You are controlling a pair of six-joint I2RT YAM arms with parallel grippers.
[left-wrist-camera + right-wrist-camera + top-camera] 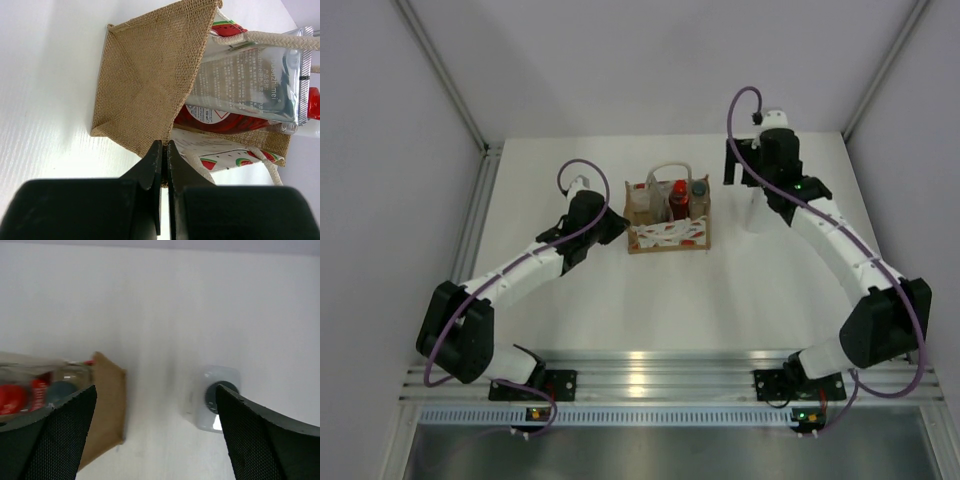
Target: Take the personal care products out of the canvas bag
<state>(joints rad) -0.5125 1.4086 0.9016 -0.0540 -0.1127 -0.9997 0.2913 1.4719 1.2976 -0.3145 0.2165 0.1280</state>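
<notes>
The canvas bag (665,238) sits at the very tips of the left claw (164,145), whose jaws are pinched tight on the edge of its burlap side panel. The bag lies off to the left of the right claw (156,392). Inside the bag, just beyond the left claw's tips, lie the clear tapered tube (245,80) and the red bottle (220,122). The pale squarish bottle (212,400) with grey cap stands upright on the table (150,315) below the right claw's wide-spread jaws, nearer the finger away from the bag.

Robot lab cell: white table (620,320), plain walls (380,150), aluminium rail (650,365).
</notes>
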